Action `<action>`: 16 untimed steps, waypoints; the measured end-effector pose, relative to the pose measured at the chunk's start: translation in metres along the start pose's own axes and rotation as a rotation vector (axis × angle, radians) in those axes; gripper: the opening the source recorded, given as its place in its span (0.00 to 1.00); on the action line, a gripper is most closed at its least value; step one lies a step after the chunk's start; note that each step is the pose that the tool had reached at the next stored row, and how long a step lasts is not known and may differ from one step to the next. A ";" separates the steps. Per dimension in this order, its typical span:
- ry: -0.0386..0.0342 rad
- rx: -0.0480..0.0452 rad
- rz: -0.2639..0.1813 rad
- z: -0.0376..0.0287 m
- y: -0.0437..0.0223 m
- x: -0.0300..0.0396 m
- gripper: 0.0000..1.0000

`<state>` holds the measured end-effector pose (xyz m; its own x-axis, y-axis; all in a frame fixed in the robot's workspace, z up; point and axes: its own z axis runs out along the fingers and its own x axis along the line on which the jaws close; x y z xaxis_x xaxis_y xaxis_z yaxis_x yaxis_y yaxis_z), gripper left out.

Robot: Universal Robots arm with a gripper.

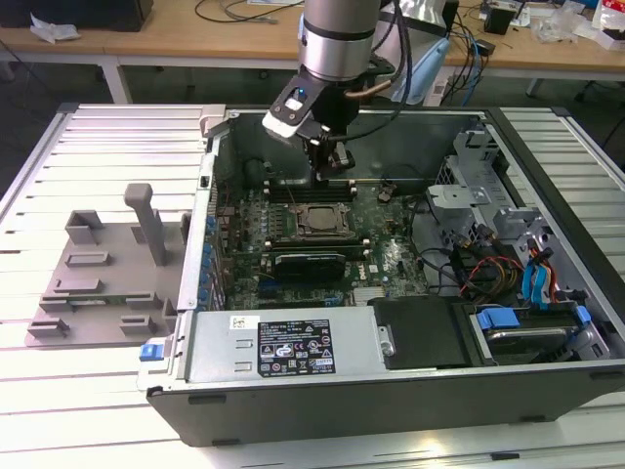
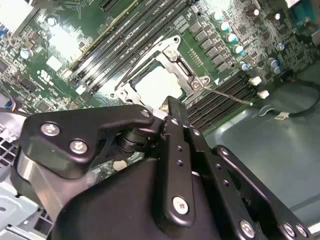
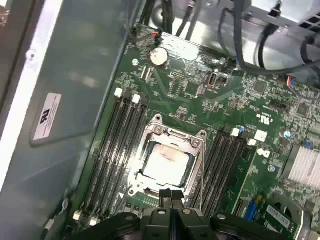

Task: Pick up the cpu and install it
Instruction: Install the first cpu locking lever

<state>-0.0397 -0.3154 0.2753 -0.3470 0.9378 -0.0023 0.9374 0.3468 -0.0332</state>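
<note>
The cpu [image 3: 166,162] lies flat inside the socket frame [image 3: 176,134] on the green motherboard, its pale silver top facing up. It shows the same way in the second wrist view, where the cpu [image 2: 156,84] sits within the metal frame [image 2: 175,55]. My gripper [image 3: 172,196] hovers just above the socket's edge, its two black fingers pressed together with nothing between them. In the exterior view the gripper [image 1: 335,168] hangs inside the open computer case, a little behind the socket [image 1: 317,221].
Black memory slots [image 3: 112,150] flank the socket on both sides. A long black card [image 1: 311,262] lies in front of the socket. Drive bays and cables [image 1: 508,264] crowd the exterior view's right. A grey fixture [image 1: 103,283] stands outside the case on the left.
</note>
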 end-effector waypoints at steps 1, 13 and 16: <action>-0.0015 -0.0002 -0.045 0.0000 0.0000 0.0000 0.11; -0.0063 -0.0004 -0.188 0.0000 0.0000 0.0000 0.11; -0.0074 -0.0005 -0.222 0.0000 0.0000 0.0000 0.11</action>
<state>-0.0397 -0.3154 0.2753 -0.5455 0.8381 -0.0023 0.8377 0.5452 -0.0332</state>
